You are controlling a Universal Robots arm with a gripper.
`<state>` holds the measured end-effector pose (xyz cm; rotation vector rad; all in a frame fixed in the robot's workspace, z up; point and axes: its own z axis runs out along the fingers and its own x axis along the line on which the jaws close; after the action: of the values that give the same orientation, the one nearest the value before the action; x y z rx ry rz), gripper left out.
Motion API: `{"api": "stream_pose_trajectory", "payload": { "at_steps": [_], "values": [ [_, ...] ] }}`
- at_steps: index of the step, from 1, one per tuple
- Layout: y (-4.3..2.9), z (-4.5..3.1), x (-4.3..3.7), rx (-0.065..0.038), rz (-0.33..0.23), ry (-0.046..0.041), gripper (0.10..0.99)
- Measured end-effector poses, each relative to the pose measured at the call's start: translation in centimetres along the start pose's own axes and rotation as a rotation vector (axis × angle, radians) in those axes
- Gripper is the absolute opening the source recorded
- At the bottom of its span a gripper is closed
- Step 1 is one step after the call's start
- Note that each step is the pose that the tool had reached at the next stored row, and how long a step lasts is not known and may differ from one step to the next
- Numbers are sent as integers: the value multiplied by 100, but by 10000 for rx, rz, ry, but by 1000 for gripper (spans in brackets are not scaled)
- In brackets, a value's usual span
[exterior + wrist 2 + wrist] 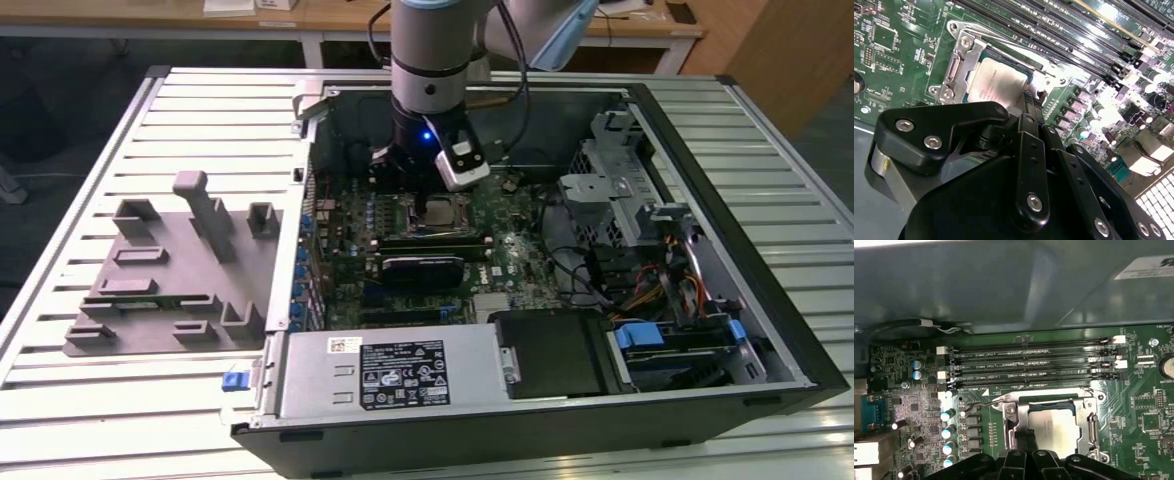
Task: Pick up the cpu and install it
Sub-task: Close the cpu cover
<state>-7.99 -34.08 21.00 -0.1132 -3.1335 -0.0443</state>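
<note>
The cpu [995, 81] already lies inside the socket [956, 62], seemingly seated, the claw [1029, 102] at the socket's edge; whether it grips anything I cannot tell.

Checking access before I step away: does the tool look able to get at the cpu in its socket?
Probably yes: the tool hangs right at the cpu, whose metal top lies bare, nothing covering it.

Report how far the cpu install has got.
Done, by the look of it: the cpu already lies inside the socket's metal frame on the motherboard, not on the grey tray. In hand: the pincer hangs close over the cpu's edge. Left: I cannot tell whether the cpu is fully seated.
</note>
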Motion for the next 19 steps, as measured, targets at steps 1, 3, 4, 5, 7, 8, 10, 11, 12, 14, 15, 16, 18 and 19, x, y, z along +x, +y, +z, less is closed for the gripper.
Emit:
{"api": "stream_pose_trajectory", "payload": {
  "at_steps": [1, 3, 4, 5, 7, 8, 10, 11, 12, 14, 15, 16, 18, 19],
  "values": [
    [-2, 10, 4, 0, 0, -1, 106],
    [-7, 32, 13, 0, -2, 0, 106],
    [-10, 43, 18, 0, -3, 0, 106],
    [-12, 52, 22, 0, -4, 0, 106],
    [-18, 71, 29, 0, -8, 0, 106],
    [-20, 79, 32, 1, -9, 0, 106],
    [-24, 87, 37, 1, -9, 1, 106],
    [-25, 90, 39, 1, -10, 0, 106],
    [-26, 93, 40, 0, -10, 0, 106],
    [-27, 103, 43, -1, -9, 0, 106],
    [-28, 108, 44, -1, -9, 0, 106],
    [-29, 112, 46, 2, -9, 1, 106],
    [-29, 113, 46, 2, -9, 1, 106],
    [-29, 114, 46, 2, -9, 1, 106]
  ]
}}
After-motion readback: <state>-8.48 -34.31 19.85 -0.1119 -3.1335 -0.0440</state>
